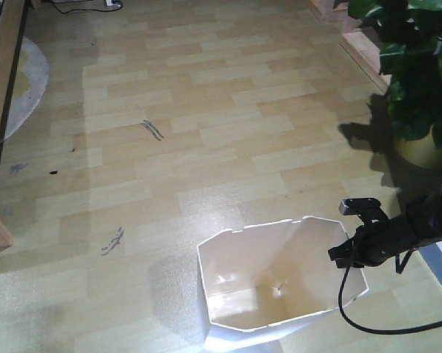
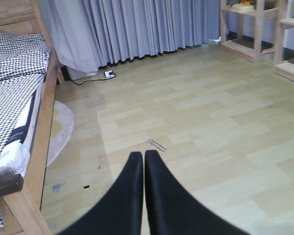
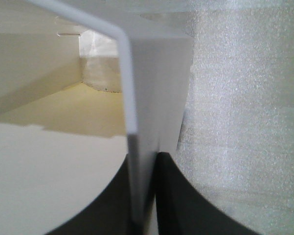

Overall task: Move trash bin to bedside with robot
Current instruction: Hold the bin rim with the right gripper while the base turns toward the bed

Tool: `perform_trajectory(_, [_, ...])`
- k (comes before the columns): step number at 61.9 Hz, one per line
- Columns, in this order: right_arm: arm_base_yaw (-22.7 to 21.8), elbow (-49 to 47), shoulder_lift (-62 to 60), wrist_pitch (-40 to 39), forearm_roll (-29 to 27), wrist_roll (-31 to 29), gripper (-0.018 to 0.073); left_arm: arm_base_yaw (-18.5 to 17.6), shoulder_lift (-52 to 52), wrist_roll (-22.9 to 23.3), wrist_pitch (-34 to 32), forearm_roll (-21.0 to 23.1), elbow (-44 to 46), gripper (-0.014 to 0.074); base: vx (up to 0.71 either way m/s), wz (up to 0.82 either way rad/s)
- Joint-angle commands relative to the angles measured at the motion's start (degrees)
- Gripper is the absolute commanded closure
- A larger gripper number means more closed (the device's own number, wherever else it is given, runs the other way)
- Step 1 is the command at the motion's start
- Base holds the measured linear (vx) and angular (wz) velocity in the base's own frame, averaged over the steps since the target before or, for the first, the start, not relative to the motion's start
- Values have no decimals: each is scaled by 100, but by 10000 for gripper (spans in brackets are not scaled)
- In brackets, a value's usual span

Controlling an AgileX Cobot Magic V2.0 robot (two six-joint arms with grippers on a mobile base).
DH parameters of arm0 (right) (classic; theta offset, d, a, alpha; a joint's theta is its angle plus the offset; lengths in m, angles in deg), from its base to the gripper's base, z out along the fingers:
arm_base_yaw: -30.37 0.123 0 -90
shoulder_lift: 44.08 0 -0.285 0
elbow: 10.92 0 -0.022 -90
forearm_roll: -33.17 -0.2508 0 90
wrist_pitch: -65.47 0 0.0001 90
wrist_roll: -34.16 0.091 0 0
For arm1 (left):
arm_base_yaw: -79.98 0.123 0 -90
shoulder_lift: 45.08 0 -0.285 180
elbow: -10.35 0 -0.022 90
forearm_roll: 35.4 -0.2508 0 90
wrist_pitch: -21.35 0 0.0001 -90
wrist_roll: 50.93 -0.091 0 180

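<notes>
Jaws on my right gripper [image 3: 144,161] pinch the trash bin [image 1: 279,265] rim; bed frame [image 1: 0,81] sits way off left, left gripper [image 2: 144,159] closed, empty.

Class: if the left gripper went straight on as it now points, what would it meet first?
Nothing close: the left gripper faces open floor, likely touching it near the scuff marks; otherwise the curtain far beyond. Depth is unclear.

Bin [image 1: 294,257] on floor [image 1: 206,125], bed [image 1: 1,73] far L, plant [image 1: 415,59] rear R
</notes>
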State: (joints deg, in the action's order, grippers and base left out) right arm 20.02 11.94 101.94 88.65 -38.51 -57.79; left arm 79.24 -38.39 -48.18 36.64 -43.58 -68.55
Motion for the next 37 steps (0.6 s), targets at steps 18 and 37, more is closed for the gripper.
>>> perform_trajectory(18, [-25,-56,-435,998,-186,3,566,-36,-54,46,-423,15,-160,602,31,18])
perform_trajectory(37, [-25,-56,-435,998,-186,3,566,-36,-54,46,-423,15,-160,602,32,28])
